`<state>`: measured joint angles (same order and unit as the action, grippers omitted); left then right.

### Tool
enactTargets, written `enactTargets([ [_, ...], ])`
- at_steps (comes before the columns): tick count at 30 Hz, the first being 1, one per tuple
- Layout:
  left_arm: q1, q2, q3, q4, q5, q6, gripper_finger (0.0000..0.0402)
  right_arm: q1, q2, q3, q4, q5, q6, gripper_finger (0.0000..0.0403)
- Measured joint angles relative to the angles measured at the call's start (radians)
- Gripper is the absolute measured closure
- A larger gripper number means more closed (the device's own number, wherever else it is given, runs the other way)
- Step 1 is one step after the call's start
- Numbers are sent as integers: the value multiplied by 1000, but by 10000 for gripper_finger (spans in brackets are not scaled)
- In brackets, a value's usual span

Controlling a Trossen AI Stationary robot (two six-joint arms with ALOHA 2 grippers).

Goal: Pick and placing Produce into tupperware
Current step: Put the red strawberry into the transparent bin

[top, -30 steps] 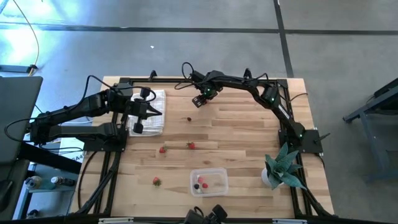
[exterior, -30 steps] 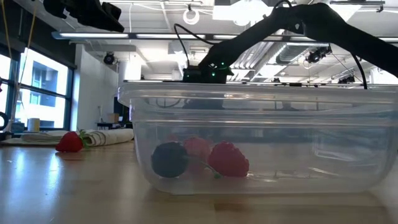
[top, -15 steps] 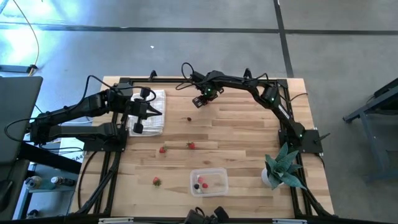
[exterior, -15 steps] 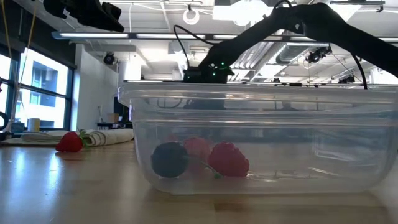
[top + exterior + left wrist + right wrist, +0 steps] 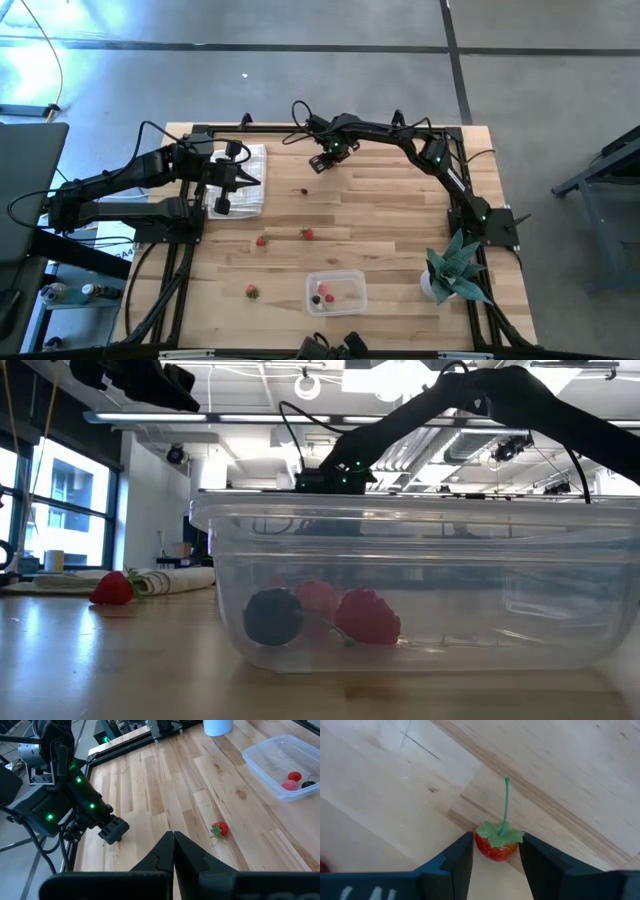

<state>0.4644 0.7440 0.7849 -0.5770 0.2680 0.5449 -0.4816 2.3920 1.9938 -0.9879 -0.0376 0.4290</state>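
Little differs from a second ago: both arms sit in the same places in the high view, the scattered produce has not shifted, and the one visible change is at the right gripper (image 5: 496,851), whose fingers have drawn in from a wider spread. It reaches down near the far edge of the table (image 5: 400,230), and the right wrist view shows its two dark fingers (image 5: 456,857) pinching a small red strawberry (image 5: 496,845) with a green cap and a thin upright stem; both fingers touch the berry's sides, which sits on or just above the pale wood, and I cannot tell which. The left gripper (image 5: 173,851) hangs over the white checked cloth (image 5: 250,180) at the table's left side, its fingers pressed together on nothing. The tupperware (image 5: 336,292) stands near the front edge, well apart from both grippers, holding two red pieces and one dark one (image 5: 272,616). Other red pieces lie loose on the wood: two near the middle (image 5: 262,240), one left of the container (image 5: 251,292), and a tiny dark piece (image 5: 305,191) further back. A teal potted plant (image 5: 455,265) stands at the right.
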Motion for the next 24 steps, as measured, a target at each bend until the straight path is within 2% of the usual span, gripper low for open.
enactTargets([
  [14,0,0,0,0,0,0,401,0,0,0,3,0,0,255],
  [24,0,0,0,0,0,0,401,-2,0,0,-2,1,0,282],
])
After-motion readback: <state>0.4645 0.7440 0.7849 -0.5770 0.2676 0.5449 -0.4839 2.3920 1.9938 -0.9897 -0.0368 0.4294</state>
